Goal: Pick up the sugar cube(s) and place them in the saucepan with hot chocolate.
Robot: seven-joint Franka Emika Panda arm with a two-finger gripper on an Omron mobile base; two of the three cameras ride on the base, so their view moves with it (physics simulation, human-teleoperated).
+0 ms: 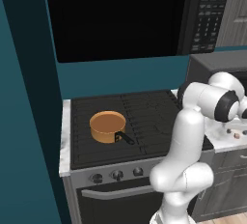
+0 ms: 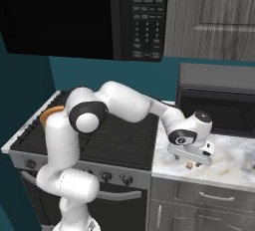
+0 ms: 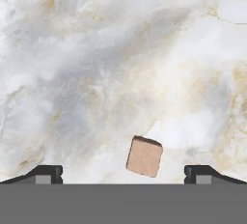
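A small tan sugar cube (image 3: 144, 156) lies on the white marble counter (image 3: 120, 63), between my two dark fingertips (image 3: 46, 174) in the hand view. My gripper (image 2: 190, 161) is open and points down at the counter just right of the stove, with the cube (image 2: 190, 165) under it and not gripped. The orange-copper saucepan (image 1: 107, 126) with its short black handle stands on the front left burner, well to the left of the hand. From the right side only the saucepan's rim (image 2: 50, 113) peeks out behind my arm.
The black stove (image 1: 144, 117) has knobs along its front edge. A black microwave (image 2: 144, 21) hangs above it. A dark box-shaped appliance (image 2: 219, 100) stands at the back of the counter behind my hand. Bare marble (image 2: 231, 168) lies to the right of the gripper.
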